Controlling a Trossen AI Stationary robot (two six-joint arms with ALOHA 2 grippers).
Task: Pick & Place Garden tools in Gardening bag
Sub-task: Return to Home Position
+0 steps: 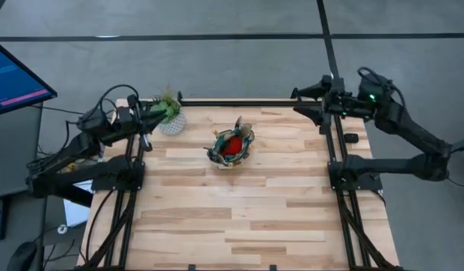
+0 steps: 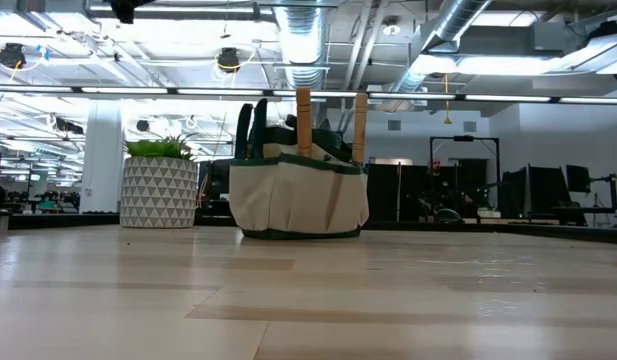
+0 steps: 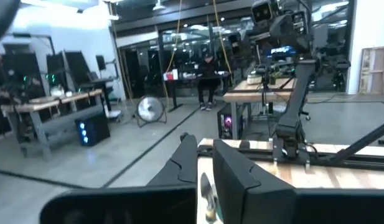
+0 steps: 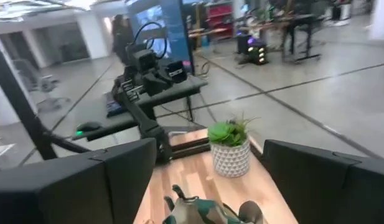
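The left arm (image 1: 70, 154) sits folded at the left edge of the table (image 1: 239, 203). Its lower link lies low and runs outward. Its forearm doubles back toward the far-left corner, with the wrist roughly level. The left jaws point inward along the far edge and stand close together, with only a thin slit between them in the left wrist view.

The right arm (image 1: 412, 132) mirrors this at the right edge. Its elbow is pushed out beyond the table's side and its forearm angles back to the far-right corner. The right jaws face inward toward the other arm and are spread wide, well apart in the right wrist view. Neither pair grips anything.
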